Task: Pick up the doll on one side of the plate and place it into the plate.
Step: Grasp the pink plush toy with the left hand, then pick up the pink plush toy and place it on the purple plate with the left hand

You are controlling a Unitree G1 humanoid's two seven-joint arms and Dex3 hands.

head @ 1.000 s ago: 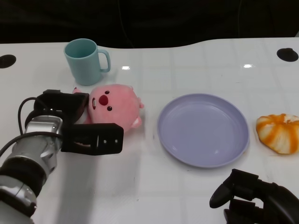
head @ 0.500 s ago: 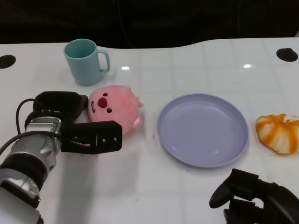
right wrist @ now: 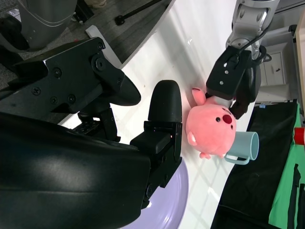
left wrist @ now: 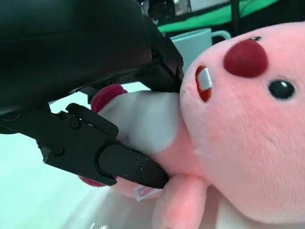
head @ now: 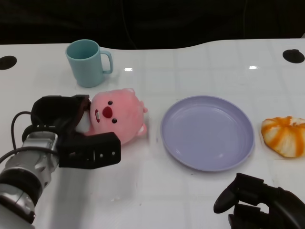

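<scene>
Both sides of the doll (head: 116, 116) sat between my left hand (head: 76, 129) fingers, grasping its body; I judged a firmer squeeze wise before lifting toward the plate (head: 207, 132).

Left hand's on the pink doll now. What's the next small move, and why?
Probably lift it straight up a little. The left hand grips the pink doll around its body, the doll looks tilted but low, and the purple plate lies empty beside it.
</scene>
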